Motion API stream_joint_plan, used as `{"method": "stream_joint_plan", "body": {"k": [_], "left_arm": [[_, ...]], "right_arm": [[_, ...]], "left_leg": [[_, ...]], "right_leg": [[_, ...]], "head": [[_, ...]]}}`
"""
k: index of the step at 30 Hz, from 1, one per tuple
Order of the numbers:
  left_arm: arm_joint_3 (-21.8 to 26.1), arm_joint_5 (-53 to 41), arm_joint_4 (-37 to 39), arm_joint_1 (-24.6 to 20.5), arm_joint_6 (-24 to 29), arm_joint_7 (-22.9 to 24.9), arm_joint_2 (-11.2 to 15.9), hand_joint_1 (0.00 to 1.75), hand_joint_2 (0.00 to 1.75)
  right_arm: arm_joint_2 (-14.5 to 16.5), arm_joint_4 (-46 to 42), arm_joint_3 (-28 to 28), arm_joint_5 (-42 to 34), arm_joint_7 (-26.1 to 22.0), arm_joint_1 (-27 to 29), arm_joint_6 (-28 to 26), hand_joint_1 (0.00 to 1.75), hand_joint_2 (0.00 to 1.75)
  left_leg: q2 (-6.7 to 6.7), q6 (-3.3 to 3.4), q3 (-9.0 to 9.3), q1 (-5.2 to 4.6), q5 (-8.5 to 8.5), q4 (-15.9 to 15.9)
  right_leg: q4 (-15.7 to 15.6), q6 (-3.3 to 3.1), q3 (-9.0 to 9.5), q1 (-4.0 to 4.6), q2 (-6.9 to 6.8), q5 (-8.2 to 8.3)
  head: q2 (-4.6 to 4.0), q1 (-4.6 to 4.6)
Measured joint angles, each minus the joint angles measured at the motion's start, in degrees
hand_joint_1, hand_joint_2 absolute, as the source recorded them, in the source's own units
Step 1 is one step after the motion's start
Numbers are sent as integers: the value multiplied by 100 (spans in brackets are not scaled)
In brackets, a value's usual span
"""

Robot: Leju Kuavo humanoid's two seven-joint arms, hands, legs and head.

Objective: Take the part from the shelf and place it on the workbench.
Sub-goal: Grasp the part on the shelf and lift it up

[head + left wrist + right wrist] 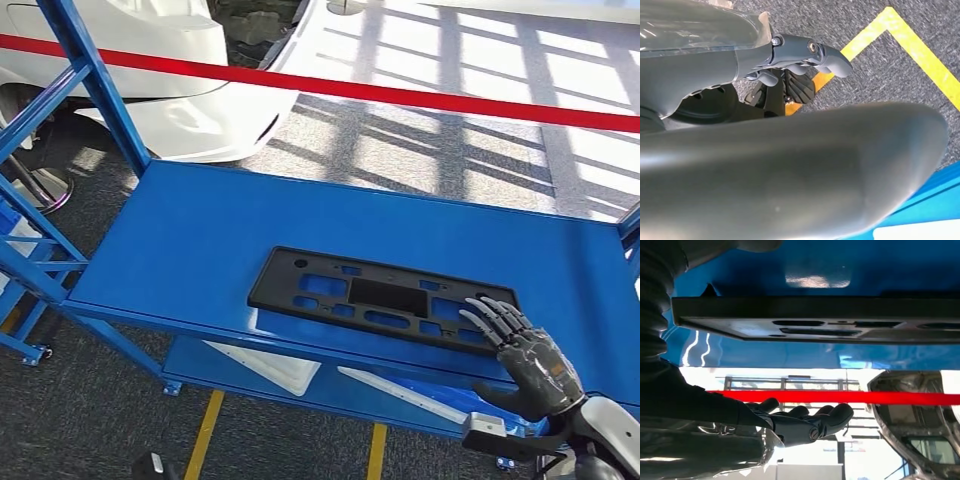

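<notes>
Head view: our right hand [528, 360], fingers spread and holding nothing, hovers at the black part [381, 298] on the blue shelf [189, 240]; we judge gripping comes next

Flat black perforated part [381, 299], lying on blue shelf [204, 235]

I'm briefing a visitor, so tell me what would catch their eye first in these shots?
First the black part lying flat on the blue shelf, near its front edge. Next the right hand, fingers spread, over the part's right end; whether it touches is unclear. Behind the shelf a red tape runs across in front of a white car body.
</notes>
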Motion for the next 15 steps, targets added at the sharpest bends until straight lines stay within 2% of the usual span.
{"method": "stream_joint_plan", "body": {"k": [6, 15], "left_arm": [[-82, 0, 0, -7, 26, 6, 0, 0, 0], [-210, 0, 0, -12, 59, 6, -1, 0, 0]], "right_arm": [[-60, 434, 252, -26, 36, -317, 40, 0, 175], [-17, 886, 473, 15, 148, -455, -208, 0, 175]], "left_leg": [[-1, 0, -3, 0, 0, 0], [-1, 0, -5, 0, 0, 0]], "right_leg": [[0, 0, -1, 0, -4, 0], [0, 0, -2, 0, -12, 0]], "head": [[-1, 0], [-1, 0]]}}
